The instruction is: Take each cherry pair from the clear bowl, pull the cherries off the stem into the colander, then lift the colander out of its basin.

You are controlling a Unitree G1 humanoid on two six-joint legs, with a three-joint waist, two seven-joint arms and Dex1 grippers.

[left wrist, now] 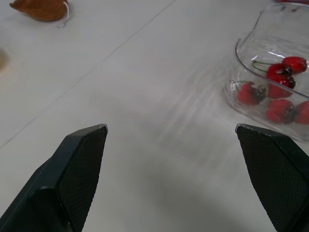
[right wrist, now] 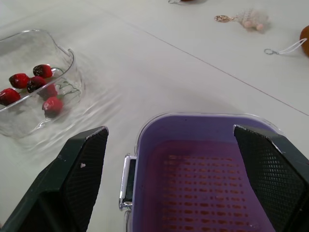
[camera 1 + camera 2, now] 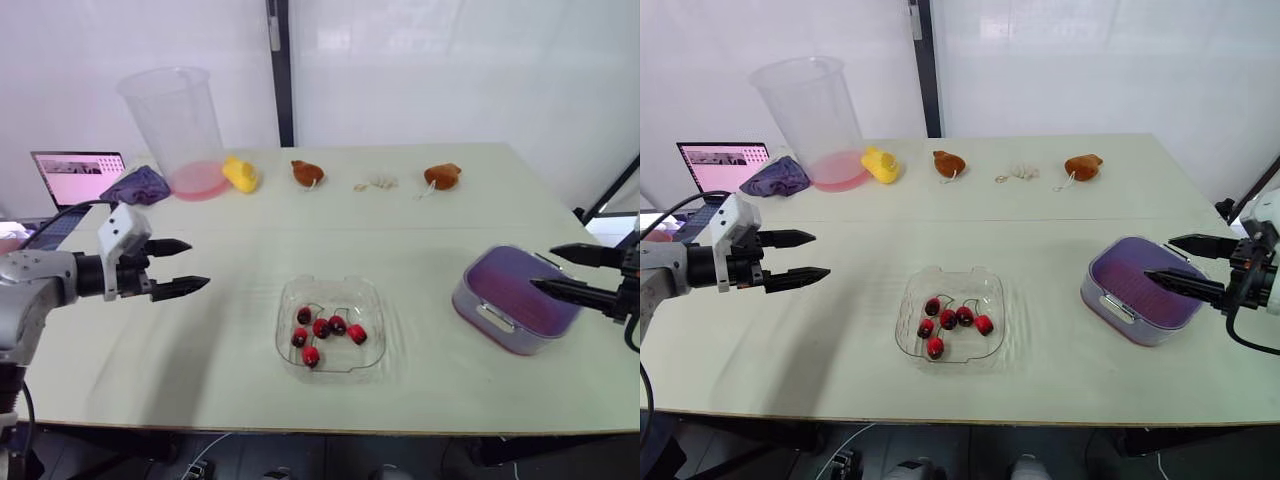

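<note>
Both grippers hover released, cherries untouched.
Left gripper [image 3: 196, 264] is left of the bowl [image 3: 284, 310] of cherries [image 3: 322, 328]; right gripper [image 3: 543, 268] is at the colander [image 3: 510, 288].

Robot lab: white partition walls [image 3: 450, 70], laptop [image 3: 78, 178] (screen on), test table [image 3: 420, 225].

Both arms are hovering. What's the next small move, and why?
Probably swing the right gripper over the bowl and lower it toward the cherries: its jaws stand open, the cherries all lie inside the bowl, and the colander holds none.
</note>
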